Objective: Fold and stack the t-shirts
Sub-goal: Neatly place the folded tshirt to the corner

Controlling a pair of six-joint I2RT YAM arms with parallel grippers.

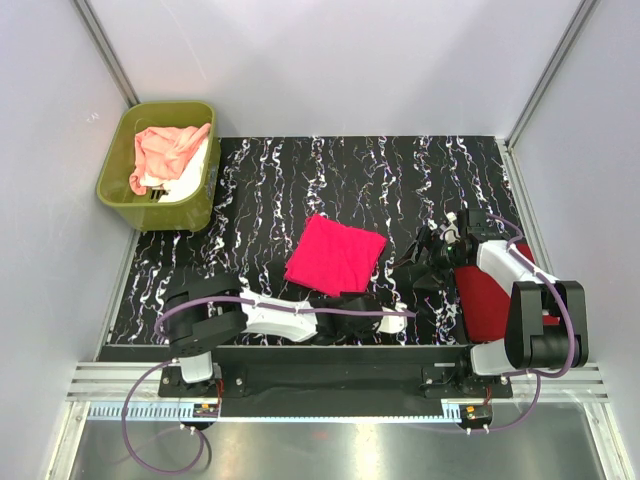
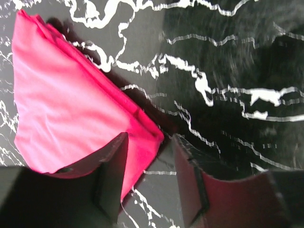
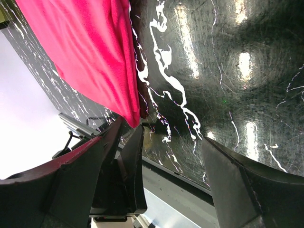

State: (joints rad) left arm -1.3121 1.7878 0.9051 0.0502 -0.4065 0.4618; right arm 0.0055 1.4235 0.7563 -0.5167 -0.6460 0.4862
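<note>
Fingers of your left gripper (image 1: 352, 300) are sitting at the hot pink t-shirt (image 1: 335, 255) on the table (image 1: 260, 200), left wrist view, they are standing apart around its corner, right wrist view, your right gripper (image 3: 166, 135) is gaping wide beside it.

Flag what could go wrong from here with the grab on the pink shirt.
1. The left gripper straddles only the corner tip of the folded pink shirt. A pinch there may catch just some of the layers, and a lift could pull the fold open.
2. The red shirt lies partly under the right arm. If that arm swings, it could drag or rumple the shirt.
</note>
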